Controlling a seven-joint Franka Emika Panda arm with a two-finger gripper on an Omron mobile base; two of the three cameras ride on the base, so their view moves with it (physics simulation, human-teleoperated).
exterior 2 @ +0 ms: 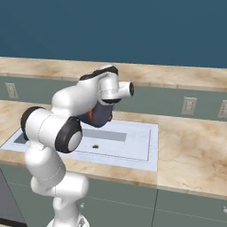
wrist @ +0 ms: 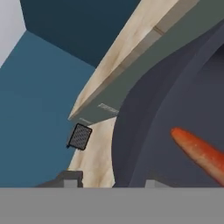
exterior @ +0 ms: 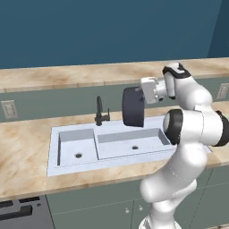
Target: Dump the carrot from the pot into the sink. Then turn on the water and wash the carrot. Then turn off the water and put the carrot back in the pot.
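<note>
The dark pot hangs tipped on its side over the wider basin of the sink. My gripper is shut on the pot's rim, with the wall between its fingers. The orange carrot lies inside the tipped pot, and a bit of it shows in the mouth in the right base view. The pot sits partly behind my arm there, above the sink. The black faucet stands behind the basins, just left of the pot. Water is out of view.
Marble counter runs on both sides of the sink, with a raised ledge behind. Wall outlets sit on the backsplash. A dark stove edge is at the lower left.
</note>
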